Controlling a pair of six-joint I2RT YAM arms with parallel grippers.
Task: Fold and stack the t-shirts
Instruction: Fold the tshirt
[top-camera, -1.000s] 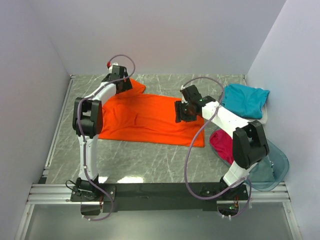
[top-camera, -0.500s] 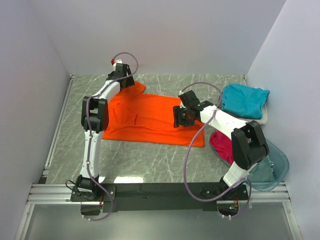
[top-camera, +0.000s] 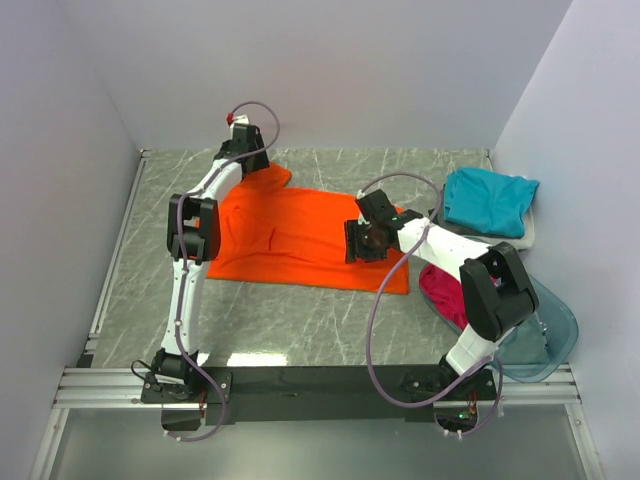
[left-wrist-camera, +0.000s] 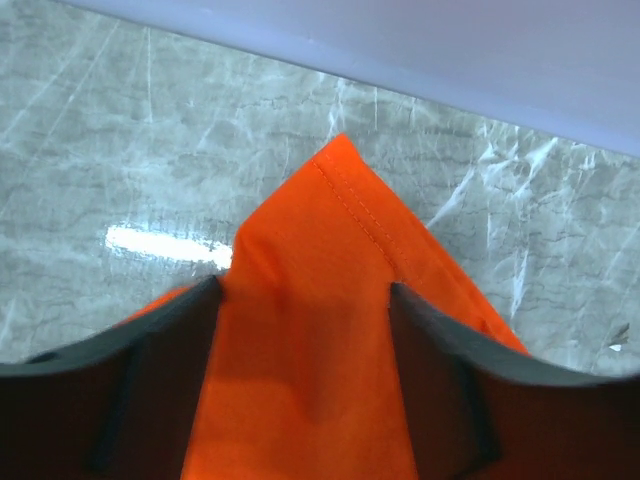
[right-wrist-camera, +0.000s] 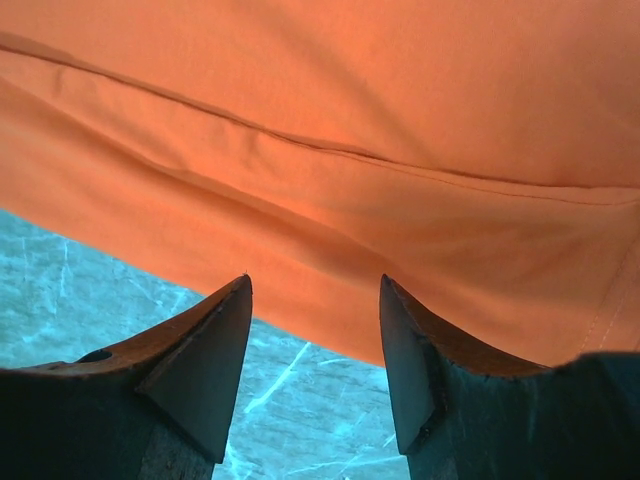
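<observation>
Over the last second my left arm has stretched toward the back of the bench (top-camera: 300, 320), and my right end effector (right-wrist-camera: 315, 285) has slid toward the front over the orange t-shirt (top-camera: 290, 235), which lies spread flat mid-bench. I judge both are lining up for a fold. My left end effector (left-wrist-camera: 305, 288) stands wide open astride the far sleeve's corner, with cloth between the fingers but not pinched. The right one is also open, holding nothing, close over the shirt's edge. The teal t-shirt (top-camera: 490, 200) lies folded at the right.
</observation>
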